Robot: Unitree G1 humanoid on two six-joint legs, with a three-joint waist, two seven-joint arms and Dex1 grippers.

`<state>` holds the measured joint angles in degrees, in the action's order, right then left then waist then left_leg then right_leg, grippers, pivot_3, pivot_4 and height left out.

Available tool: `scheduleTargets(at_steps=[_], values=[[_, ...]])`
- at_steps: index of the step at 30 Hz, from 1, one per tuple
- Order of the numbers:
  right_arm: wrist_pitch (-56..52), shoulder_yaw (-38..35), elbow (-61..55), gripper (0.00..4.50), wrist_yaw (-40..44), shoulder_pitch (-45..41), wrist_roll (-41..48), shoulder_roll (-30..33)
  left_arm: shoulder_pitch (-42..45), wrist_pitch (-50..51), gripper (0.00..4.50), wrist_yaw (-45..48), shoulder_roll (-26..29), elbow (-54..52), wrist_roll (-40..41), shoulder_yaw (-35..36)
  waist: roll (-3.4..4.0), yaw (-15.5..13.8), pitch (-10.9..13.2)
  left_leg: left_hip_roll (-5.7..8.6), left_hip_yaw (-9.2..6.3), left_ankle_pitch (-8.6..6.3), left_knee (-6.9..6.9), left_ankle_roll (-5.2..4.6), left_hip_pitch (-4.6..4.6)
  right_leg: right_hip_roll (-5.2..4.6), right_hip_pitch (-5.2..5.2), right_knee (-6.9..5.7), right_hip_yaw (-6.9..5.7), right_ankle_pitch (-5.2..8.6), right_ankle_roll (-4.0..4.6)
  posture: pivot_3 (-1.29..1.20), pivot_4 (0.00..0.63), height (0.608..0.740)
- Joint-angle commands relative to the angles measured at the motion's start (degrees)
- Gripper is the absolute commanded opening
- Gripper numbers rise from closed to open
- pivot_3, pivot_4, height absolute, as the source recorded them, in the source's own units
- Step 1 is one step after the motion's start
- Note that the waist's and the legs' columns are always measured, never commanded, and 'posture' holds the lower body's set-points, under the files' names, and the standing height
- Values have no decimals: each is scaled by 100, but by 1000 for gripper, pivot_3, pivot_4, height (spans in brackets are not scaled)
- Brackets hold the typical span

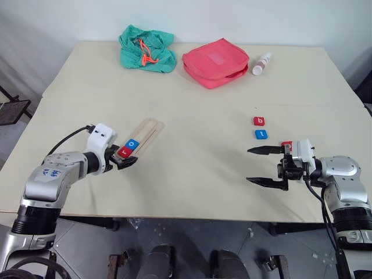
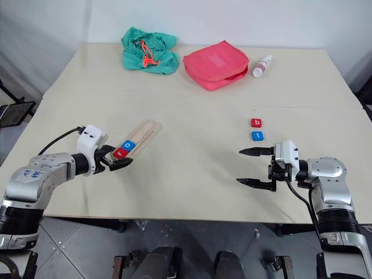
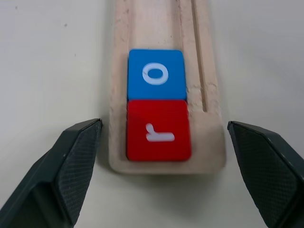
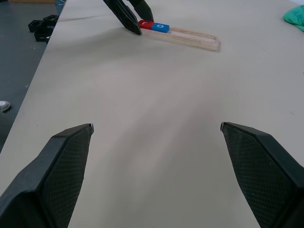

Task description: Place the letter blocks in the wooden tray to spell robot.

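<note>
The left gripper is seen with its two black fingers spread wide apart at the near end of the wooden tray, one finger on each side of that end; nothing is held, and contact with the tray cannot be made out. The right gripper is likewise spread fully, empty, held above the table on the robot's right and pointed across toward the left. The tray lies on the left half of the table, its long axis running from the left gripper diagonally away and to the right. Two blocks are seated at its near end, touching: the red r block at the very end and the blue o block next along. The red b block and the blue t block lie flat on the right half, just beside each other, well apart from the tray. A further red block is partly hidden behind the right gripper; its letter cannot be read
</note>
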<state>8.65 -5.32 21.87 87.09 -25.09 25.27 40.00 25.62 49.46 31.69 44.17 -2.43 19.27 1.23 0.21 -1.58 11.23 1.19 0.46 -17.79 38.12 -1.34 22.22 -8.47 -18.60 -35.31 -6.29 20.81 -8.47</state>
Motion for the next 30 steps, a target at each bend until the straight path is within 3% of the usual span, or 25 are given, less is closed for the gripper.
scheduleTargets(at_steps=[1, 3, 7, 10, 13, 19, 30], values=[[2, -197, -219, 4483, 8, 57, 125, 130, 66, -55, 4500, 107, -27, 307, -267, -277, 0, -2, 0, 0, 0, 0, 1, 0, -1, 0, 0, -4, 0, 0, 0, 0, 150, 740], [-5, -212, -251, 4495, -8, 78, 130, 142, 83, -172, 4314, 38, -100, 400, -412, -305, 1, -2, -1, 0, 1, 0, 2, 0, -3, -1, 0, -6, 1, 0, 0, 0, 150, 740], [-13, -237, -279, 4500, -34, 101, 128, 175, 59, -259, 3385, 78, -284, 499, -366, -162, 6, -3, -4, 2, 1, 1, 6, -1, -7, -3, 2, -14, 2, 0, 0, 0, 150, 740], [-14, -249, -282, 4500, -43, 113, 130, 196, 15, -401, 3385, 293, -256, 449, -347, -141, 6, -4, -4, 2, -1, 3, 7, -1, -8, -4, 3, -17, 2, 0, 0, 0, 150, 740], [-4, -254, -255, 4500, -41, 101, 125, 222, -152, -1220, 3385, 600, -307, 358, -295, 72, 6, 4, -3, 3, 2, 3, 5, -1, -7, -5, 0, -16, 3, 0, 0, 0, 150, 740], [24, -223, -114, 4500, 129, 8, 122, 329, -335, -2576, 3385, 1974, -151, 102, -110, -11, 2, 16, -1, 2, 2, 2, 0, -1, 6, -4, -8, -7, -2, 0, 0, 0, 150, 740], [161, -249, 23, 4500, 174, 56, 96, 482, 994, -3266, 3385, 3081, -624, 982, -648, -1075, 0, 23, 0, 3, 9, 3, -3, -2, 6, -4, -11, -8, -9, 0, 0, 0, 150, 740]])
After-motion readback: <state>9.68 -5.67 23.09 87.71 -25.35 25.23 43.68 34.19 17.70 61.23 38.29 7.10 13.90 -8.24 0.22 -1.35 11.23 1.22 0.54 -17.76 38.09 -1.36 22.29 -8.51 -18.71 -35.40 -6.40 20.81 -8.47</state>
